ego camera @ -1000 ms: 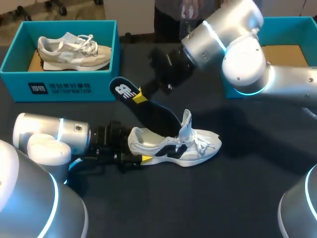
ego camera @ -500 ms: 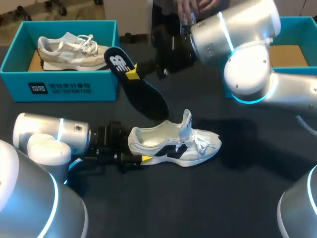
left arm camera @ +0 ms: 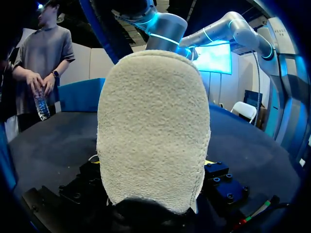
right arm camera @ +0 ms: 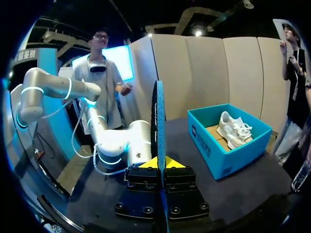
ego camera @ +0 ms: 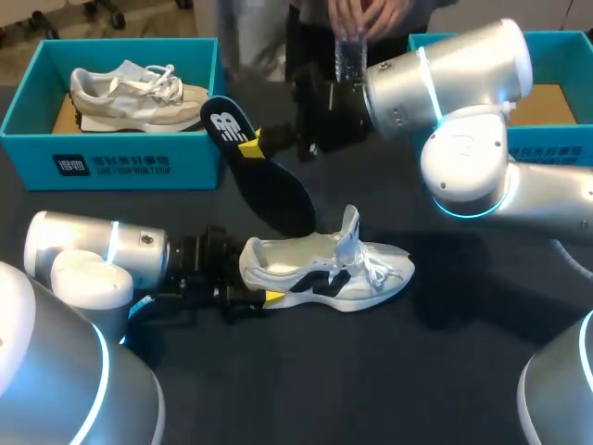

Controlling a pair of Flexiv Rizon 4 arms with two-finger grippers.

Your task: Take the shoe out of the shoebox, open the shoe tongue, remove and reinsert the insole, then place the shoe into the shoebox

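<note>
White with black side trim, the shoe [ego camera: 324,269] lies on its sole on the dark table [ego camera: 445,371], its heel in the left gripper [ego camera: 259,289] and its toe pointing straight away from those jaws. The left jaws are clenched on the heel: one yellow tip presses the heel's outer side, and in the left wrist view the pale fleecy heel lining fills the space between the fingers, with the gripper's black parts showing on both sides of it. The tongue [ego camera: 349,225] stands upright ahead of the left jaws, past the open collar. The right gripper [right arm camera: 158,164] grasps the dark insole [ego camera: 271,184] by its heel end. In the right wrist view the insole stands edge-on, pinched between the two yellow tips and running straight out ahead of them. From the right jaws it slopes down toward the shoe, clear of the table, its toe end just over the collar; whether it touches the shoe I cannot tell. Ahead of the right jaws and off to one side sits the teal shoebox [ego camera: 111,165] with a beige shoe [ego camera: 139,88] lying in it, well apart from the left jaws. A second teal box [ego camera: 556,39] stands behind the right arm [ego camera: 463,83].
</note>
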